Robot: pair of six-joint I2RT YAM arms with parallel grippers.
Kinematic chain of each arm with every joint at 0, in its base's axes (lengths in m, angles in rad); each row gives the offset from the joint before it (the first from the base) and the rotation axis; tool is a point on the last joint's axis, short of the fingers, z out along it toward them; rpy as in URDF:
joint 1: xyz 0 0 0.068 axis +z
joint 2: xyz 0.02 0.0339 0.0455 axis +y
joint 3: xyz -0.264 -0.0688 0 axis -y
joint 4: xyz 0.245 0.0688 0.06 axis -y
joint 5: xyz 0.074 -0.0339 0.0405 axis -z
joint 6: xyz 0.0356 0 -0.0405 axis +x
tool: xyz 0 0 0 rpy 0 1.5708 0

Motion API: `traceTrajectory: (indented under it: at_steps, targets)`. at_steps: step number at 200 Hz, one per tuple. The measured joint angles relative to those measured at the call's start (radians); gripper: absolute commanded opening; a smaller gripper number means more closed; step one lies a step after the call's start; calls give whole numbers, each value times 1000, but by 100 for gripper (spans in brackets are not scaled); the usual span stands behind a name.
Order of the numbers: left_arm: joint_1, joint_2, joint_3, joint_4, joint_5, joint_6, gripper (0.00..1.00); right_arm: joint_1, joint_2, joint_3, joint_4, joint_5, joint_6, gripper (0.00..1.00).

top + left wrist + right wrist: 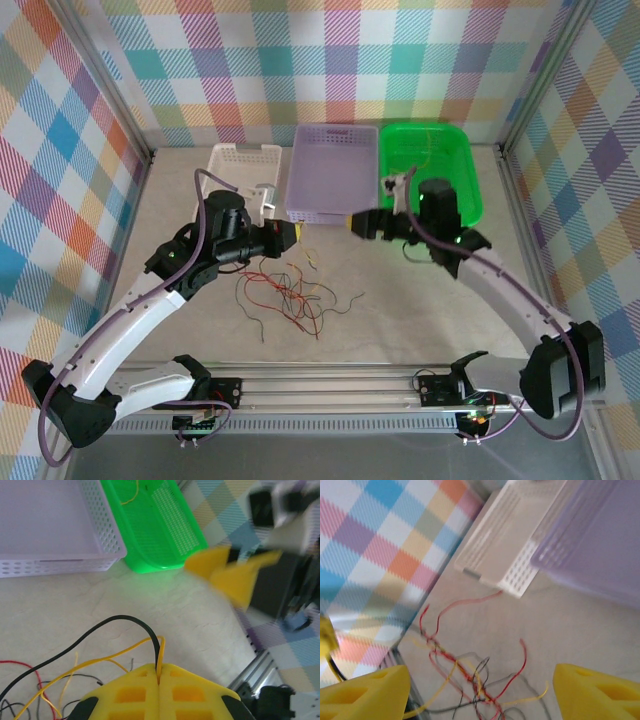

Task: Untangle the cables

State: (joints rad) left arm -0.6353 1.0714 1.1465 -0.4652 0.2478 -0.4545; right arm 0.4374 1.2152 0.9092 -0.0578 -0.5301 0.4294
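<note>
left end effector (pixel 160 674) is closed, with a black and a yellow strand of the cables (pixel 285 290) pinched between its fingertips. both strands are looped up out of the pile. the rest of the cables is spread loose on the table (pixel 410 305) just beside that end effector on the arm-base side, in front of the purple basket (pixel 330 170). right end effector (pixel 480 690) is held wide open and empty, off the tangle, near the green basket (pixel 445 200). one yellow strand is seen inside the green basket.
</note>
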Motion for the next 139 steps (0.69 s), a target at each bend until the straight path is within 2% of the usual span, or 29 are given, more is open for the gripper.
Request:
traceTrajectory:
  at_steps: [35, 74, 104, 139]
  targets:
    - [-5, -6, 2, 58, -14, -125, 0, 187, -32, -278, 222, 56, -19, 76]
    - [-6, -8, 2, 146, -50, -245, 0, 412, 37, -325, 427, 158, -81, 74]
    - [-21, -8, 3, 198, -69, -308, 0, 479, 173, -309, 534, 277, -117, 73]
    - [-46, -6, 21, 209, -95, -342, 0, 502, 335, -263, 607, 431, -143, 71]
